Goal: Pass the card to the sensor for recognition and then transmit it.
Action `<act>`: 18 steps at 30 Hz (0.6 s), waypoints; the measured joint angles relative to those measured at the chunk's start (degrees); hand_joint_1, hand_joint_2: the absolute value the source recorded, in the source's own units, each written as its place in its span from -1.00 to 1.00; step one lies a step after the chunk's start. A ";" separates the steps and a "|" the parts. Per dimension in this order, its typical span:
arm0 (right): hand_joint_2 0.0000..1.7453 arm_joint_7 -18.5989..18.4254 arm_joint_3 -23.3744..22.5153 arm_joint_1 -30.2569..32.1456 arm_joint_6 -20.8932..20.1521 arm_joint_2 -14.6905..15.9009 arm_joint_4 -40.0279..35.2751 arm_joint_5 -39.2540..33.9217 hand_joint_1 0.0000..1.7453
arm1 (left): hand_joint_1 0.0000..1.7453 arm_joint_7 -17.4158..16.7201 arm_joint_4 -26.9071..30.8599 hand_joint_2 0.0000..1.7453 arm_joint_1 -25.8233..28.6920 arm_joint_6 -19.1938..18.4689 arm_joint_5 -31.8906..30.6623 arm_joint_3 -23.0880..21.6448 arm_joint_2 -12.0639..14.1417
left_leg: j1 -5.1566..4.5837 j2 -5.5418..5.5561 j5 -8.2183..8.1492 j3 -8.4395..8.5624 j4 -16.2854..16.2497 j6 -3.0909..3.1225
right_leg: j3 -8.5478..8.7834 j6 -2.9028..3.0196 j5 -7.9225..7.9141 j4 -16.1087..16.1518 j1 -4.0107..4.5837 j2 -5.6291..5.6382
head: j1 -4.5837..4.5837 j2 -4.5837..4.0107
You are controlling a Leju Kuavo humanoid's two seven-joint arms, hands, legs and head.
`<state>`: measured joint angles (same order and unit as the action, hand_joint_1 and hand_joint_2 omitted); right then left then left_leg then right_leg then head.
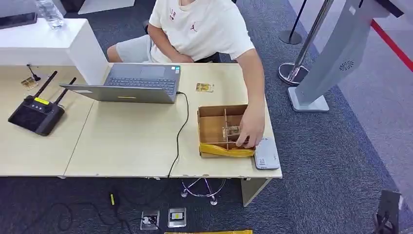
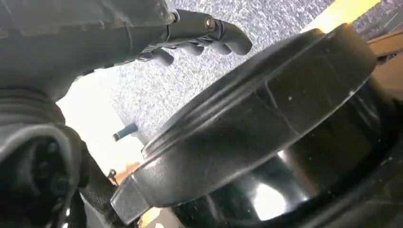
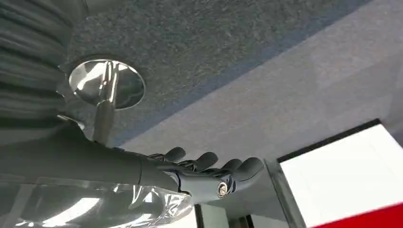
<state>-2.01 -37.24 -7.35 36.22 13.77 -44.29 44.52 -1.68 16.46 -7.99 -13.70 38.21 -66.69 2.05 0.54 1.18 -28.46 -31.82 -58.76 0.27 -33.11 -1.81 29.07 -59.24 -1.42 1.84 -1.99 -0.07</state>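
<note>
1. Locate the card (image 1: 231, 131): it lies in the box (image 1: 210, 127) at the table's right end, under a person's hand (image 1: 252, 129).
2. Note the sensor (image 1: 266, 154) touching the box's right side.
3. Check both hands: left hand (image 2: 199, 35) and right hand (image 3: 209, 173) hang off the table, fingers loosely curled, holding nothing.
4. Judge the right hand likely nearer.

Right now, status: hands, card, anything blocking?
Left hand and right hand empty, fingers apart. Cards in divided cardboard box. Person's hand reaching into box, in the way.

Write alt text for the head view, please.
A seated person's hand reaches into a divided cardboard box on a beige table. An open laptop and a black antenna device sit farther left.
</note>
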 joint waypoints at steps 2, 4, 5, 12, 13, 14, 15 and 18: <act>1.00 0.55 -2.39 -0.17 0.00 -0.53 3.31 1.05 -1.00 | -1.00 -0.64 -0.13 -1.00 0.02 0.00 -0.24 0.53 0.00 | 0.01 0.01 -0.01 0.00 0.00 0.00 | 0.01 0.01 0.01 0.00 0.01 0.00 | 0.00 0.00; 1.00 1.05 -4.14 -0.18 -0.02 -1.23 6.40 2.08 -1.00 | -1.00 -1.18 -0.17 -1.00 0.12 0.00 -0.18 1.01 0.04 | 0.01 0.00 -0.02 -0.02 0.01 -0.01 | 0.00 0.01 0.01 0.00 0.01 -0.01 | 0.00 0.00; 1.00 1.36 -5.05 -0.14 -0.02 -1.68 8.15 2.63 -1.00 | -1.00 -1.38 -0.28 -1.00 0.13 0.00 0.02 1.18 0.07 | 0.01 0.00 -0.02 -0.02 0.01 -0.02 | 0.00 0.01 0.01 -0.01 0.01 0.01 | 0.02 0.00; 1.00 0.29 -8.84 -0.49 -0.35 -3.52 19.37 3.57 -1.00 | -1.00 -2.03 -0.48 -1.00 0.16 0.00 1.09 1.71 0.09 | 0.03 -0.01 -0.03 -0.02 0.02 -0.03 | 0.01 0.01 0.01 -0.01 0.03 0.00 | 0.00 0.00; 1.00 -0.77 -8.90 -0.49 -1.10 -3.85 20.93 4.05 -1.00 | -1.00 -2.03 -0.48 -1.00 0.17 0.00 1.29 1.71 0.09 | 0.03 -0.01 -0.03 -0.02 0.02 -0.03 | 0.01 0.01 0.01 -0.01 0.03 0.01 | 0.00 0.00; 1.00 -1.85 -9.07 -0.50 -2.40 -4.07 22.23 4.66 -1.00 | -1.00 -2.03 -0.48 -1.00 0.16 0.00 1.40 1.71 0.09 | 0.03 -0.01 -0.03 -0.02 0.02 -0.03 | 0.01 0.01 0.01 -0.01 0.03 0.01 | 0.04 0.00; 1.00 -2.65 -9.25 -0.51 -3.64 -4.26 23.53 5.21 -1.00 | -1.00 -2.03 -0.48 -1.00 0.17 0.00 1.42 1.71 0.11 | 0.03 -0.01 -0.03 -0.02 0.02 -0.03 | 0.02 0.01 0.01 -0.01 0.03 0.00 | 0.00 0.00; 1.00 -4.90 -9.56 -0.51 -10.22 -4.77 26.63 6.80 -1.00 | -1.00 -2.03 -0.48 -1.00 0.21 0.00 1.40 1.71 0.11 | 0.04 -0.01 -0.03 -0.02 0.02 -0.03 | 0.02 0.01 0.01 -0.01 0.03 0.00 | 0.02 0.00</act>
<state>-6.91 -46.80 -7.86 26.00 9.00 -17.66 51.32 -3.72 15.98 -7.78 -13.70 39.60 -64.98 2.16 0.57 1.17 -28.49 -31.84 -58.74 0.24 -33.08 -1.80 29.08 -59.26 -1.38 1.84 -1.97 -0.07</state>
